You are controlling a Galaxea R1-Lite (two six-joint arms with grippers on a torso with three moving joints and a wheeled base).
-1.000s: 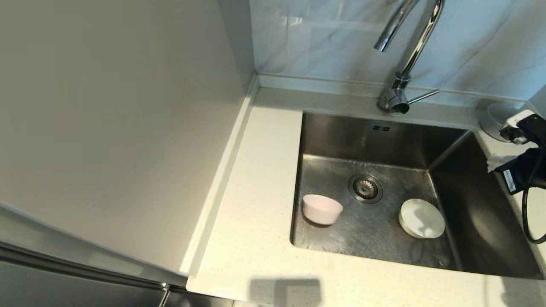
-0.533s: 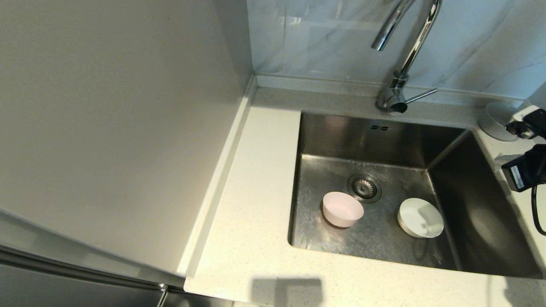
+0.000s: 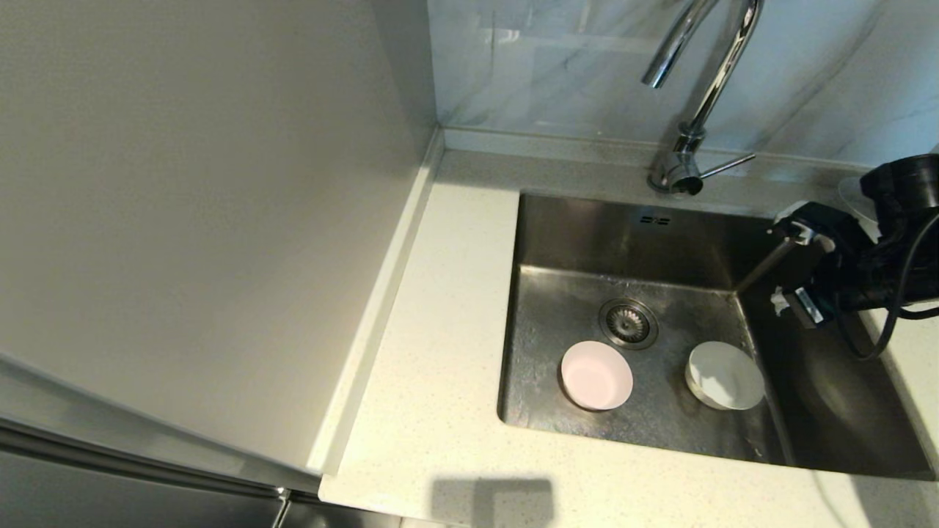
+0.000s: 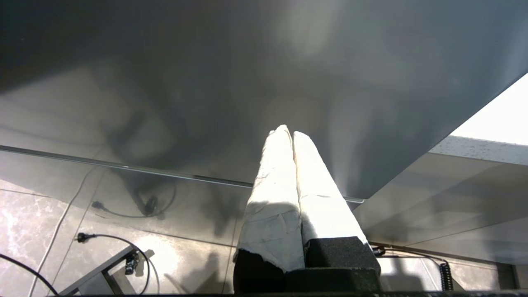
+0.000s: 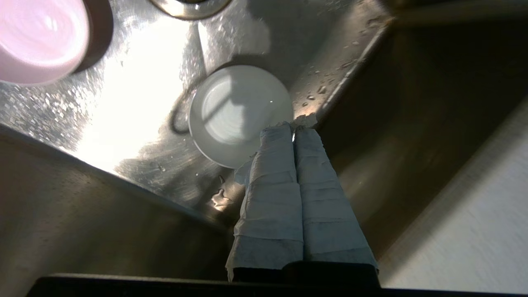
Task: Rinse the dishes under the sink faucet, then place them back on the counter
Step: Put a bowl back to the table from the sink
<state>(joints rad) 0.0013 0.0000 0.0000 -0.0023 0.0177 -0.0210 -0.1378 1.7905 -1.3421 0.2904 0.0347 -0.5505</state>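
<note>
We judge the task barely begun: our right pincer (image 5: pixel 293 133), pressed together and empty, hovers above the white round bowl (image 5: pixel 239 113) with the pale pink round bowl (image 5: pixel 39 39) farther off, both unrinsed in the brushed steel sink (image 3: pixel 645 242).

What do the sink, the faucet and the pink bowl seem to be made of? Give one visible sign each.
Sink: probably brushed stainless steel, with dull grey streaky reflections.
Faucet: polished chrome-look metal, with mirror-bright highlights.
Pink bowl: smooth glossy ceramic or plastic; the look leaves it open.
</note>
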